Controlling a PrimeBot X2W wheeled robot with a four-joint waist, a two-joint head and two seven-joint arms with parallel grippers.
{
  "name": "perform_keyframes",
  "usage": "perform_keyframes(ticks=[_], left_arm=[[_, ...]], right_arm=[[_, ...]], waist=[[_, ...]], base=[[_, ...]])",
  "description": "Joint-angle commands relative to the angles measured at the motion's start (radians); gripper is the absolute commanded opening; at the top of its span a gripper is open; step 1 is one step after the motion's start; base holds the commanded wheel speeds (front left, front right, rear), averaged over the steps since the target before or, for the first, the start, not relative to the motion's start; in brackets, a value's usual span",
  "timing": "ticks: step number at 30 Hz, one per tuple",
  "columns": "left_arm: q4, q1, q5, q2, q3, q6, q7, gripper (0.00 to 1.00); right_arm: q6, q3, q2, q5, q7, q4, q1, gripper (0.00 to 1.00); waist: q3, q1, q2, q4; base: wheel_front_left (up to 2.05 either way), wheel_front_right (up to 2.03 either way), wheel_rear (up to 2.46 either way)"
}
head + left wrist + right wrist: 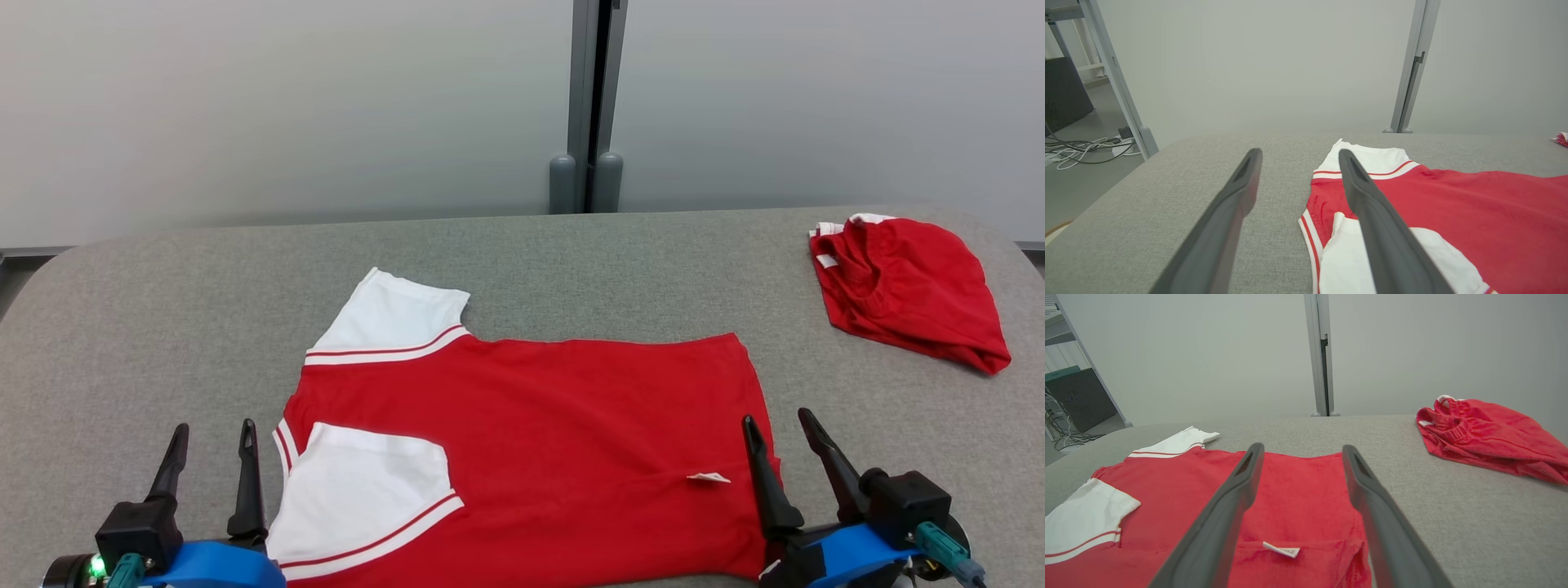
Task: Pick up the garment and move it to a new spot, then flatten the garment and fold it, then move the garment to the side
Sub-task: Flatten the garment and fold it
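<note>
left end effector (214,425) and right end effector (775,415) both gape empty beside one flat shirt (531,425), one crumpled red garment (906,286) apart.

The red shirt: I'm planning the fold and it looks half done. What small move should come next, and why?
Probably reach the open left gripper and right gripper across to the far edge and fold it inward: the red shirt lies flat, its near sleeve turned over the body, while the far sleeve sticks out onto the table.
</note>
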Motion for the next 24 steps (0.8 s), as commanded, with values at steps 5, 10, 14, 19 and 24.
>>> perform_keyframes(ticks=[5, 10, 14, 19, 24], left_arm=[[0.013, -0.032, 0.007, -0.003, 0.011, -0.007, -0.005, 1.0], [0.05, -0.15, 0.003, 0.026, -0.006, -0.026, -0.005, 1.0], [0.078, -0.309, -0.007, 0.063, -0.042, -0.043, 0.007, 1.0], [0.102, -0.483, -0.031, 0.123, -0.093, -0.052, 0.061, 1.0], [0.151, -0.676, -0.13, 0.207, -0.217, -0.05, 0.173, 1.0]], right_arm=[[0.0, -0.01, 0.0, 0.004, -0.005, 0.013, -0.016, 1.0], [0.0, -0.03, -0.009, -0.042, -0.004, 0.029, -0.098, 1.0], [0.0, -0.014, -0.052, -0.059, 0.018, 0.064, -0.22, 1.0], [0.0, 0.005, -0.105, -0.054, 0.068, 0.091, -0.357, 1.0], [0.0, 0.049, -0.156, -0.039, 0.139, 0.13, -0.506, 1.0]], waist=[[0.005, 0.0, 0.0, -0.002], [0.034, 0.0, 0.0, -0.003], [0.081, 0.0, 0.0, -0.019], [0.162, 0.0, 0.0, -0.045], [0.259, 0.0, 0.0, -0.085]], base=[[0.0, 0.0, 0.0], [0.0, 0.0, 0.0], [0.0, 0.0, 0.0], [0.0, 0.0, 0.0], [0.0, 0.0, 0.0]])
